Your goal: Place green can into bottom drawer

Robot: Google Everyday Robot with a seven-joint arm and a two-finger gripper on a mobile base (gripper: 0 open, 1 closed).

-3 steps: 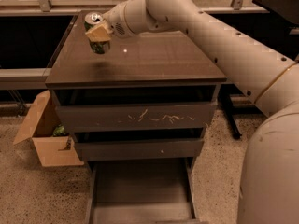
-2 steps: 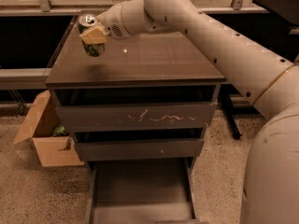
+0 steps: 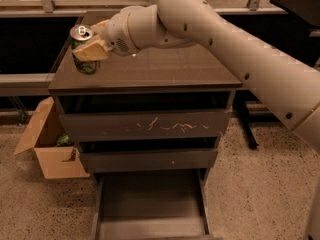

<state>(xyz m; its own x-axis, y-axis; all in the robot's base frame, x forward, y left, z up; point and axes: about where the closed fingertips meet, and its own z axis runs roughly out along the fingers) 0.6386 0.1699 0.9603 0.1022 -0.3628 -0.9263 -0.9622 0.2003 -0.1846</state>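
Observation:
The green can is held upright above the left edge of the dark cabinet top, silver top showing. My gripper reaches in from the right and its tan fingers are closed around the can's upper half. The bottom drawer is pulled open at the foot of the cabinet, its flat floor bare. The drawer with pale scratches and the plain middle drawer are closed.
An open cardboard box with something green inside sits on the speckled floor left of the cabinet. My arm spans the upper right. A dark rail and window ledge run behind the cabinet.
My gripper with the can has moved left above the cabinet top, toward its left edge. The drawers have not moved.

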